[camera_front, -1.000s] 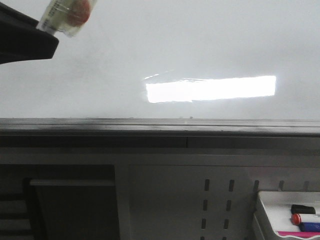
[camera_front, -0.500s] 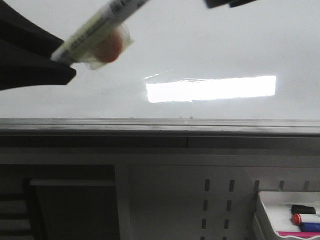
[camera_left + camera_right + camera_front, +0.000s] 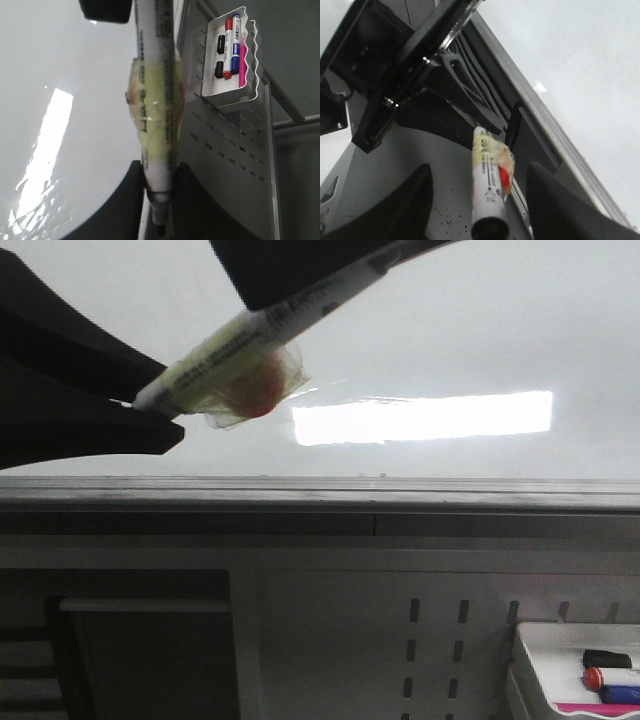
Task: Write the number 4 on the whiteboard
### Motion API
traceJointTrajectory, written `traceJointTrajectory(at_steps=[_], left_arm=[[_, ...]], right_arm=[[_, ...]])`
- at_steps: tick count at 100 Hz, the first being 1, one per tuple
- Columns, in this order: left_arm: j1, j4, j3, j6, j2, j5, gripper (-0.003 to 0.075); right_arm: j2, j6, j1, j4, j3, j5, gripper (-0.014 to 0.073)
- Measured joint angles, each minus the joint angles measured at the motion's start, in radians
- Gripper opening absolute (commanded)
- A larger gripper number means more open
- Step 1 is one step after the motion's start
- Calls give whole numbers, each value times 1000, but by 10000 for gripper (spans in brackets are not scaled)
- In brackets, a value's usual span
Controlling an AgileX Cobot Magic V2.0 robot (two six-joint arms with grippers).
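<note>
Whiteboard (image 3: 480,330) fills the upper front view, unmarked: no 4 yet. Just before it, the left end effector (image 3: 159,187) clamps the taped marker (image 3: 240,355), newly swung inward; the right end effector (image 3: 479,200), fingers spread, now straddles its cap, probably to uncap.

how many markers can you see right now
4, perhaps more. One taped marker is held between the left fingers in front of the whiteboard. The tray holds a red-capped one, a blue one and a pink one; the two black items there could be further markers.
</note>
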Motion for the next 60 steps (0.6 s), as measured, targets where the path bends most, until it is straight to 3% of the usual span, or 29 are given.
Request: traceJointTrajectory(at_steps=[12, 32, 52, 60], left_arm=[[0, 0, 0, 0, 0, -12, -20], [0, 4, 0, 0, 0, -50, -20], [0, 4, 0, 0, 0, -50, -20], [0, 4, 0, 0, 0, -51, -20]], right_arm=[[5, 0, 0, -2, 0, 0, 363], [6, 0, 0, -16, 0, 0, 260], [6, 0, 0, -18, 0, 7, 244], [6, 0, 0, -18, 0, 9, 169]])
